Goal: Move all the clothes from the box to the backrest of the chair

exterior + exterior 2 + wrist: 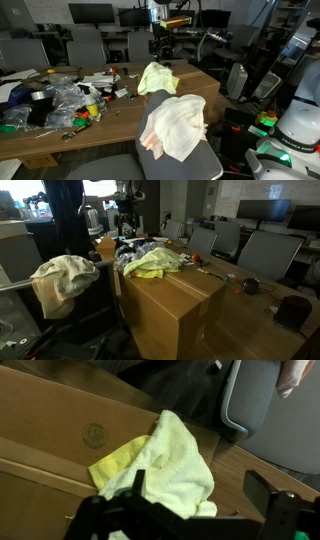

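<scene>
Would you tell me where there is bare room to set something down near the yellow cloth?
The brown cardboard box top is bare beside the yellow cloth, and the wooden table next to the box is open. The pile of plastic bags at the table's other end is crowded.

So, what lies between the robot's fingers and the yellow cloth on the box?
Nothing: the stretch is bare. In the wrist view the open fingers hang directly over the yellow cloth on the box, with only air between them.
</scene>
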Controlling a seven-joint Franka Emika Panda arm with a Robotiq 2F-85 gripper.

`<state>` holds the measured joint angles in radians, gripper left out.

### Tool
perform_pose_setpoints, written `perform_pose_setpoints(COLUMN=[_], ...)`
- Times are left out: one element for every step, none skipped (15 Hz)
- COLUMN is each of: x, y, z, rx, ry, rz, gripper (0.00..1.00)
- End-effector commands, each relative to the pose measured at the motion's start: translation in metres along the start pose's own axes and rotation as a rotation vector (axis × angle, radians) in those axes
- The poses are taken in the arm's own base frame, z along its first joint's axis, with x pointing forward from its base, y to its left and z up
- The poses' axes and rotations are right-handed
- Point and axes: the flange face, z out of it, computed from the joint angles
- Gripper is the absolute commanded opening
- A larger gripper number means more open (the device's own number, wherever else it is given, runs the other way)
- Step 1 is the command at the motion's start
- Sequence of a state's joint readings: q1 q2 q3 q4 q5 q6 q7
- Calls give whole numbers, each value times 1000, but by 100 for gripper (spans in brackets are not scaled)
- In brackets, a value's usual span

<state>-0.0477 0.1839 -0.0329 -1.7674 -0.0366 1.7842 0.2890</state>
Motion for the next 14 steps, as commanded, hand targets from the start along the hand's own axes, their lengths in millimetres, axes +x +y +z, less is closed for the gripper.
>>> perform_pose_setpoints(x=[19,22,26,27,30,33,36,37,39,42,45,45,48,50], y=[26,33,37,40,41,43,44,45,47,49,51,54,57,59], z=[8,14,19,23,27,33,39,43,48,54,60,65,70,76], rx=[69,83,98,113,127,142,152,163,173,180,188,197,204,210], ry=[-59,-74,-84,-93,-102,-109,-116,-125,-135,-147,-154,-166,-172,-180], rz=[29,37,42,42,44,47,52,55,60,68,75,80,82,90], gripper=[100,100,100,100,100,100,100,100,100,100,100,100,100,100])
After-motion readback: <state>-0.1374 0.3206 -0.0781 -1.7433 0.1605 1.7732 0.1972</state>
